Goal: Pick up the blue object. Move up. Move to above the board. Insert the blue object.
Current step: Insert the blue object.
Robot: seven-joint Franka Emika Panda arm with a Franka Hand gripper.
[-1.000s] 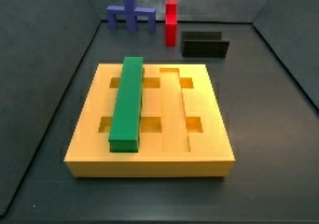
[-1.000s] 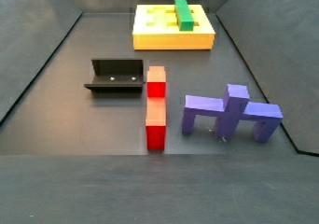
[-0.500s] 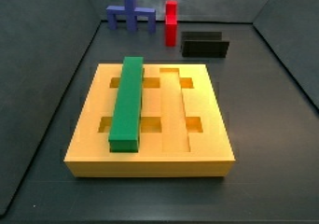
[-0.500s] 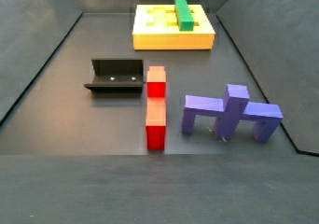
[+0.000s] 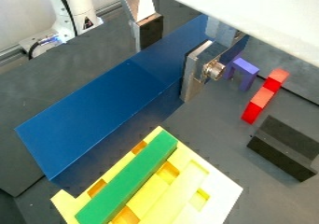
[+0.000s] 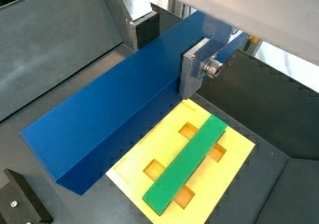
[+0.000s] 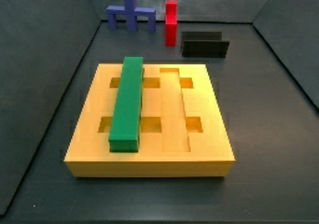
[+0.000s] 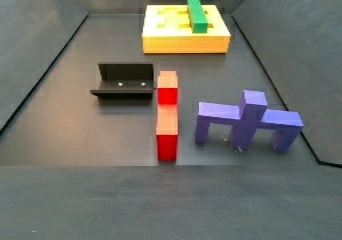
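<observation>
In both wrist views my gripper (image 5: 173, 52) (image 6: 169, 52) is shut on the blue object (image 5: 112, 106) (image 6: 112, 111), a long dark blue bar held between the silver fingers, high above the floor. The yellow board (image 5: 200, 186) (image 6: 200, 192) lies below the bar's far end, with a green bar (image 5: 125, 186) (image 6: 185, 162) in one groove. Both side views show the board (image 7: 187, 144) (image 8: 167, 44) and green bar (image 7: 127, 102) (image 8: 199, 14). Neither shows the gripper or the blue object.
A red bar (image 7: 171, 22) (image 8: 167, 114), a purplish-blue branched piece (image 7: 130, 13) (image 8: 247, 119) and the black fixture (image 7: 204, 44) (image 8: 123, 81) stand on the dark floor beyond the board. Grey walls enclose the floor.
</observation>
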